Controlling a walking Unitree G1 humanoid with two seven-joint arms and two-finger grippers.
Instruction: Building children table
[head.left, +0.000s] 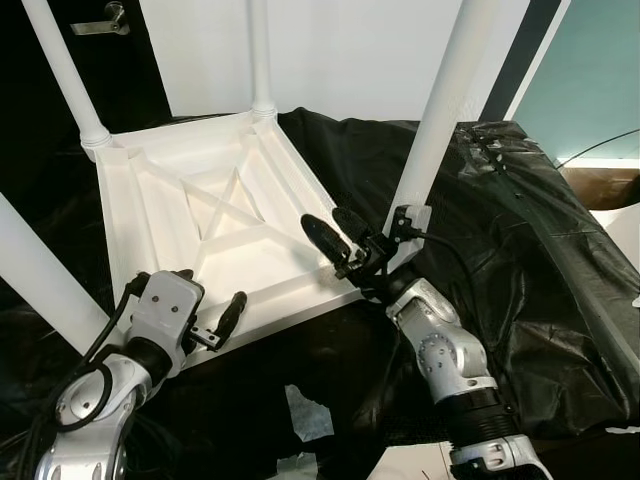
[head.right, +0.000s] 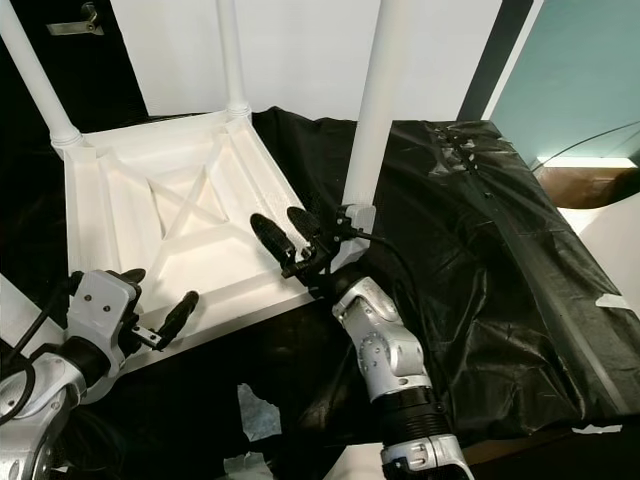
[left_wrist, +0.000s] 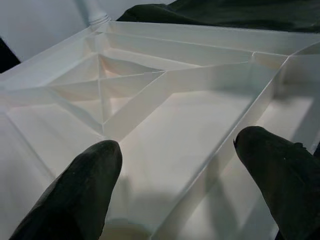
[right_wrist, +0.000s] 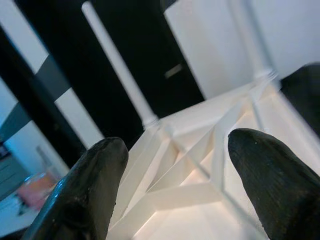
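One upturned white table (head.left: 200, 215), four legs (head.left: 440, 110) apparently, two grippers (head.left: 335, 240)

a room draped in black sheeting, with pale walls behind.

a white wall (head.left: 340, 50) fills the middle of the back, lit bright and even. to its left stands a black door (head.left: 130, 70) with a silver lever handle (head.left: 100, 22). to the right a dark strip (head.left: 525, 50) runs slantwise beside a pale teal panel (head.left: 590, 70). crinkled black plastic sheeting (head.left: 530, 260) covers the surface and catches dull highlights along its folds. a brown patch (head.left: 600, 185) shows at the right edge, crossed by a thin dark cable (head.left: 600, 143). scraps of white (head.left: 305, 415) lie low among the black.
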